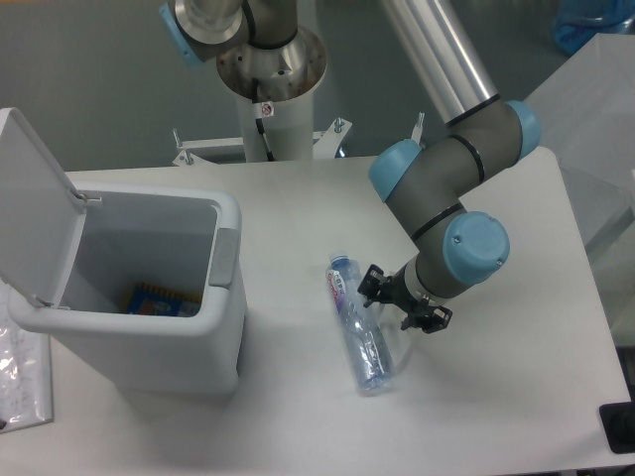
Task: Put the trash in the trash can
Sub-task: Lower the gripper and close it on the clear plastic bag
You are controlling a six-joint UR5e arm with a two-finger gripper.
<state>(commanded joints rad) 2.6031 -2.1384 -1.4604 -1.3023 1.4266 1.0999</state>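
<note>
The gripper (pixel 400 300) is held low beside the crushed bottle (pixel 358 329), probably for a grasp; its fingers stand apart, and the trash can (pixel 223 297) is kept open.

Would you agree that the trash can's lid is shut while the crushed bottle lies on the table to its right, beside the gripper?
Not quite: the trash can has its lid flipped open, as the camera view shows, with something lying inside. The rest holds: the crushed bottle lies on the table to its right, beside the gripper.
</note>
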